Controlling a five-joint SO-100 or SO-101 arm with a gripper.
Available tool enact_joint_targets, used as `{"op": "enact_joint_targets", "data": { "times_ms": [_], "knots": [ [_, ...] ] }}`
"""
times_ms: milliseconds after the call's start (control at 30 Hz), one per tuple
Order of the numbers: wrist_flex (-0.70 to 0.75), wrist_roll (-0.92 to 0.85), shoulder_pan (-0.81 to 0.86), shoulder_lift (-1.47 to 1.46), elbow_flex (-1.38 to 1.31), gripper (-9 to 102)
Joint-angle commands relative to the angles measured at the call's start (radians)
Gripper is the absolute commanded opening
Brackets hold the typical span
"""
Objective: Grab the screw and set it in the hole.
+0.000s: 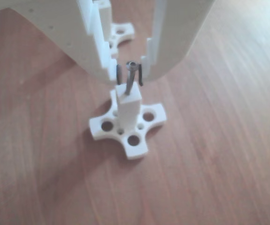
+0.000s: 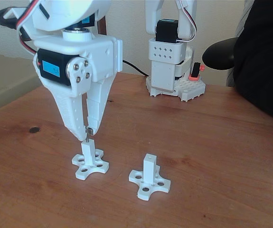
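Item: silver screw (image 1: 130,77), upright, loose between the tips of the gripper (image 2: 87,133), its lower end at the hole (image 1: 127,93) atop the left white post (image 2: 87,150) on the wooden table (image 2: 212,142). Risk, judged: slight tilt; it could jam or topple.
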Motion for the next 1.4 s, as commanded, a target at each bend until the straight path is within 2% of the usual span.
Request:
{"op": "enact_joint_targets", "data": {
  "times_ms": [0, 800, 1367],
  "knots": [
    [-0.009, 0.006, -0.009, 0.025, -0.091, 2],
    [-0.054, 0.002, -0.003, 0.011, -0.11, -4],
    [-0.069, -0.014, 0.003, 0.008, -0.166, -4]
  ]
}}
